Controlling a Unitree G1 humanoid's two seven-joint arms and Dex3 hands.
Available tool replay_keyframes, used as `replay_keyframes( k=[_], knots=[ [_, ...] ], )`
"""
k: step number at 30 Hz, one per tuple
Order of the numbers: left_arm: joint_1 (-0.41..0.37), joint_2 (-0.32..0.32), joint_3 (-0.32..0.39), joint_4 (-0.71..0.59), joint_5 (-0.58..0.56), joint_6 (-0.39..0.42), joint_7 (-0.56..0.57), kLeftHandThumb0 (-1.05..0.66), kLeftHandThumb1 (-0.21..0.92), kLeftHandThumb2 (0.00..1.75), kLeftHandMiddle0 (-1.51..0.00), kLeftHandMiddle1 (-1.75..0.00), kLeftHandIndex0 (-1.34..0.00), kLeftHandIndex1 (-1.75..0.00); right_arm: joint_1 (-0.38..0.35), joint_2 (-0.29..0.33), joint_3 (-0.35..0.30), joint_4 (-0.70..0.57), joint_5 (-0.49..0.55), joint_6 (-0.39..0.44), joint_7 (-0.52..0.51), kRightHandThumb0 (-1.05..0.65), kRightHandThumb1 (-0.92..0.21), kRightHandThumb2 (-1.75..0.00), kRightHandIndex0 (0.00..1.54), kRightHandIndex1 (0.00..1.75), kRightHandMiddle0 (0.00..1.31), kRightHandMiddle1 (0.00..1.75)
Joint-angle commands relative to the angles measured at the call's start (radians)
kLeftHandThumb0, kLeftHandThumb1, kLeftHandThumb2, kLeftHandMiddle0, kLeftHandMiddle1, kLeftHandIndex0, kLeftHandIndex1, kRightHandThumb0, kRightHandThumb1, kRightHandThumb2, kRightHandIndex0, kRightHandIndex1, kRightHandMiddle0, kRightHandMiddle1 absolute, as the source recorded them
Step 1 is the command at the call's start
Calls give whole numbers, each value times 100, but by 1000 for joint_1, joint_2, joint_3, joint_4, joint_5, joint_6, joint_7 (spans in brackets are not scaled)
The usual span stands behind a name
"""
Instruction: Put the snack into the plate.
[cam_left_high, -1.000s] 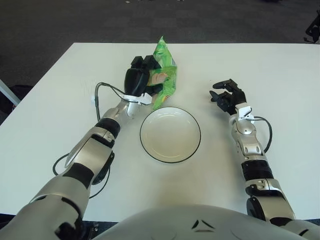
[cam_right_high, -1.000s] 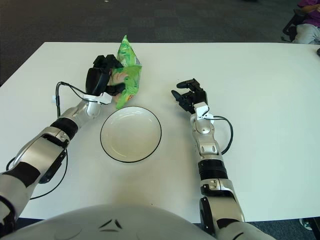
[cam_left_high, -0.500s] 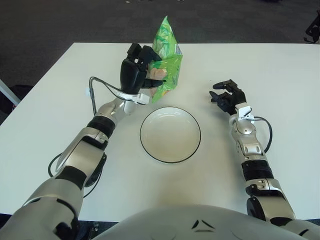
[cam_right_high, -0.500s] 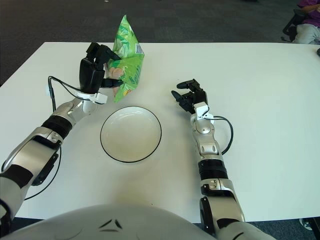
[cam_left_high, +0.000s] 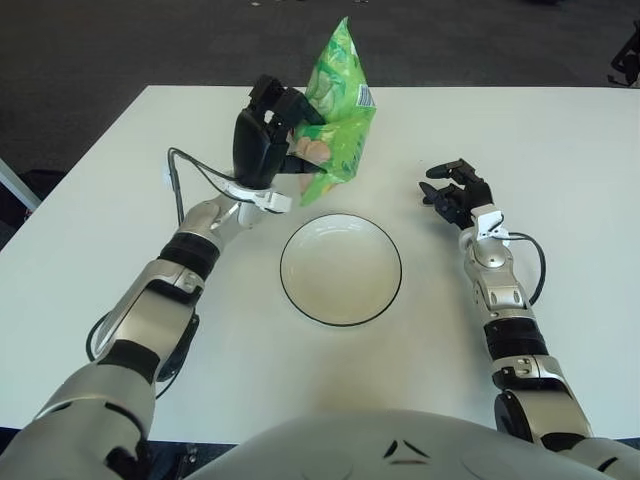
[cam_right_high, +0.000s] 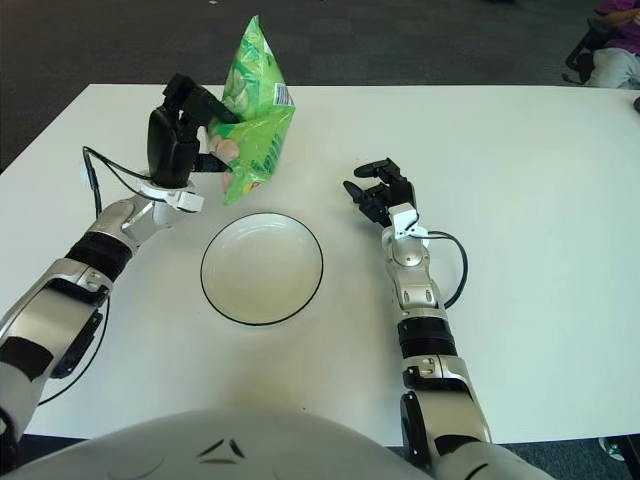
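Observation:
A green snack bag (cam_left_high: 340, 120) hangs in the air above the table, behind and slightly left of the plate. My left hand (cam_left_high: 268, 140) is shut on the bag's left side and holds it upright, clear of the tabletop. The white plate (cam_left_high: 340, 268) with a dark rim lies flat in the middle of the table with nothing in it. My right hand (cam_left_high: 452, 190) shows to the right of the plate, fingers loosely spread and holding nothing.
The white table (cam_left_high: 560, 150) stretches wide on both sides of the plate. Thin black cables (cam_left_high: 190, 180) trail from each wrist. Dark carpet lies beyond the far edge, and a seated person (cam_right_high: 615, 50) shows at the far right.
My left hand has lifted the snack bag higher above the table. The right hand and plate stayed put.

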Motion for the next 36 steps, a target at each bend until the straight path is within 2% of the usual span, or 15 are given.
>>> replay_keyframes(
  k=[1,4,8,10,17,23,30,36],
  knots=[
    [10,13,3,-34,-14,-73,-43,43,43,116,-51,-175,-63,-175,-13,-6,-4,9,-10,-1,-7,-1,-92,-11,74,121,50,121],
    [20,14,0,-36,-29,-126,-85,43,43,116,-51,-175,-64,-175,-13,-7,-4,10,-10,-1,-7,-1,-92,-11,74,121,50,120],
    [48,29,-17,-24,-81,-243,-201,43,43,116,-51,-175,-64,-175,-15,-8,-5,13,-9,-2,-8,-1,-92,-11,74,121,50,120],
    [59,36,-12,-25,-94,-275,-246,43,43,116,-51,-175,-65,-175,-15,-9,-6,11,-9,0,-8,-1,-92,-11,74,121,50,120],
    [67,28,34,-6,-96,-320,-317,43,43,117,-52,-175,-66,-175,-20,-13,-9,15,-7,2,-6,-1,-92,-11,74,121,51,120],
    [49,48,38,69,-68,-375,-349,43,42,117,-52,-175,-66,-175,-28,-17,-11,23,-5,1,-5,-1,-92,-11,74,121,51,119],
    [46,94,22,119,-144,-405,-547,43,42,118,-52,-175,-64,-175,-31,-18,-12,23,-4,0,-5,-1,-92,-11,74,122,51,119],
    [28,129,27,126,-171,-414,-673,42,45,114,-50,-175,-59,-175,-30,-22,-15,24,-1,-5,-1,-1,-92,-11,74,122,51,119]
  ],
)
